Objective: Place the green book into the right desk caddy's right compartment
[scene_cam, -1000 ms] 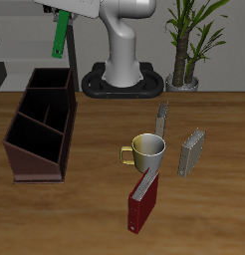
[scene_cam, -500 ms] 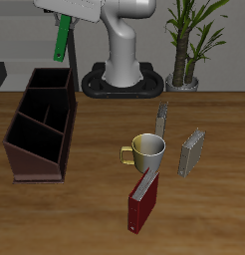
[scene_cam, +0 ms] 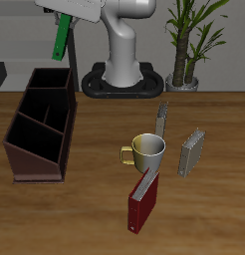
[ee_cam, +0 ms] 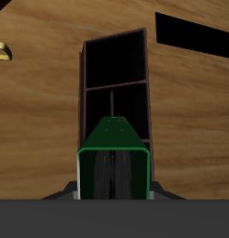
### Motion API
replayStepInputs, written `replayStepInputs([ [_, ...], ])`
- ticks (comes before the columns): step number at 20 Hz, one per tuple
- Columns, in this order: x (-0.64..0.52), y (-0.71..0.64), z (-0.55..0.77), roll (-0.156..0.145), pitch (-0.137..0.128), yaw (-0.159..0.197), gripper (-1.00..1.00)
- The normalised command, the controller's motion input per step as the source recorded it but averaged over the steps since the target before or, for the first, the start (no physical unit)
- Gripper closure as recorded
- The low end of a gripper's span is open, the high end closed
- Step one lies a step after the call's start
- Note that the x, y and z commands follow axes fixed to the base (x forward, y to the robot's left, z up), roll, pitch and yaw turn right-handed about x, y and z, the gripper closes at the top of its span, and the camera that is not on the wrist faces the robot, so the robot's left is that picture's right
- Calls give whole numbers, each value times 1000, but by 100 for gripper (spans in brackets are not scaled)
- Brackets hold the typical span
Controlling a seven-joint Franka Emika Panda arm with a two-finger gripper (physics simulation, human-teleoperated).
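Observation:
The green book (scene_cam: 61, 38) hangs upright in my gripper (scene_cam: 65, 20), high above the back end of the right desk caddy (scene_cam: 39, 122), a dark brown-maroon box with inner dividers. In the wrist view the green book (ee_cam: 112, 156) fills the foreground between my fingers, and the caddy (ee_cam: 116, 84) lies straight below it with its open sections showing. The gripper is shut on the book's upper end. The fingertips are hidden by the book.
A cream mug (scene_cam: 146, 151) stands mid-table. A dark-red book (scene_cam: 142, 204) stands upright near the front edge. Two grey books (scene_cam: 191, 152) (scene_cam: 162, 118) stand beside the mug. A potted plant (scene_cam: 186, 45) and the robot base (scene_cam: 124, 60) are at the back.
The gripper with the green book shifted slightly downward between one second ago and half a second ago; since then nothing has visibly moved.

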Motion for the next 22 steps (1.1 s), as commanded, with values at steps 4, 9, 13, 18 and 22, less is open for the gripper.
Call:
replayStepInputs([
  [4,-233,157,-110,24,8,-5,100],
  [9,-286,86,-67,-11,-7,-19,100],
  [13,-170,37,-88,-14,26,-31,100],
  [18,-127,-11,35,-16,-21,-14,100],
  [22,-114,-66,9,-23,-9,-26,100],
])
